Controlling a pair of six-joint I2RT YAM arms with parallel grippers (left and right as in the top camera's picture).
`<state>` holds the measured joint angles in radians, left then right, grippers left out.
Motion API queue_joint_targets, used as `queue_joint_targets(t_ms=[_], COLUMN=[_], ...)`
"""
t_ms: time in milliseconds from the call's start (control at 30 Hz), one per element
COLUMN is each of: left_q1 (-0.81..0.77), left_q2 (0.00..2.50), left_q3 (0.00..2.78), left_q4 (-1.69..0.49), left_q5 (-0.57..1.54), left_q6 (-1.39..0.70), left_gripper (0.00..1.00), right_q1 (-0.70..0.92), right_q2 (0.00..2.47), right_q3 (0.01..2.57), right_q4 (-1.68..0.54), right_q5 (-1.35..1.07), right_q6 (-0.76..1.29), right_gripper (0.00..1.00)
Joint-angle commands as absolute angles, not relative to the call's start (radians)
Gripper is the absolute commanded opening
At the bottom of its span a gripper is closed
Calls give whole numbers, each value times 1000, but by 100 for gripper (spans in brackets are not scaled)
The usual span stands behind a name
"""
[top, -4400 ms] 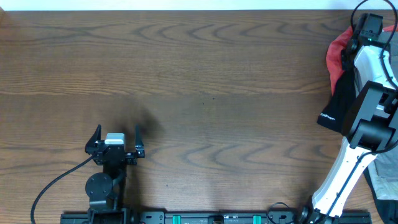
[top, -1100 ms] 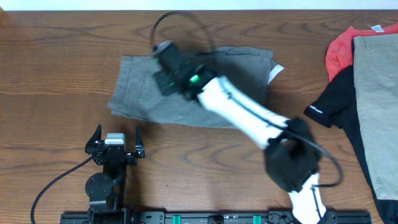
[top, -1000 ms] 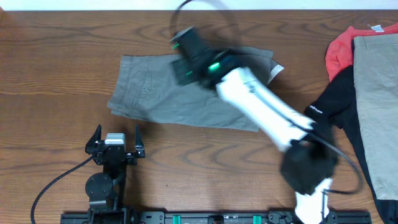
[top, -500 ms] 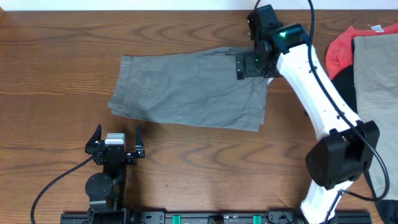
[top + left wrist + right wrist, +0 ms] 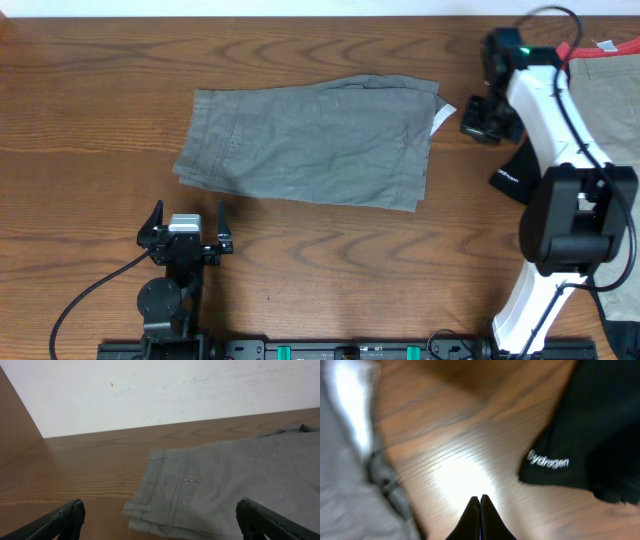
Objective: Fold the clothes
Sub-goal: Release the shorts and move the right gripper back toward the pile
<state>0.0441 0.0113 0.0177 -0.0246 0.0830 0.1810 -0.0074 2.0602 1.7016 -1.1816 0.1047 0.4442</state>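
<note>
Hovering my right gripper (image 5: 480, 498), clenched and empty, just right of the flat grey-olive cotton shorts (image 5: 310, 140) lying mid-scene; my left gripper (image 5: 185, 228) gapes, near side. Risk: I snag the black logo garment (image 5: 580, 435) alongside, or pinch one layer only.

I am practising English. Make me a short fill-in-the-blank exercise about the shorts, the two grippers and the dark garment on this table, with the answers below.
1. The shorts lie spread on the table, and ____ gripper touches them.
2. The fingers of the left gripper are wide ____.
3. The right gripper is shut and holds ____.
4. The garment with white lettering, beside the right gripper, is ____ in colour.

Missing words: neither; open; nothing; black.
</note>
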Motion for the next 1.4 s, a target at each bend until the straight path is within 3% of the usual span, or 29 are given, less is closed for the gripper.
queue_joint_targets(t_ms=[0, 367, 767, 1167, 1367], left_q1=[47, 47, 47, 47, 47], left_q2=[11, 11, 11, 11, 11], left_q3=[4, 4, 4, 4, 4], left_q4=[-62, -62, -62, -62, -62], left_q5=[111, 111, 111, 111, 111], left_q6=[182, 182, 182, 182, 182], left_gripper=[98, 98, 98, 98, 98], right_q1=[-50, -126, -212, -336, -366], right_q2=[2069, 2069, 2069, 2059, 1919], right_q3=[1610, 1345, 1312, 1329, 1341], right_q4=[-1136, -852, -893, -1066, -1102], right_q5=[66, -40, 75, 316, 323], right_q6=[451, 401, 423, 603, 630], right_gripper=[1, 1, 1, 1, 1])
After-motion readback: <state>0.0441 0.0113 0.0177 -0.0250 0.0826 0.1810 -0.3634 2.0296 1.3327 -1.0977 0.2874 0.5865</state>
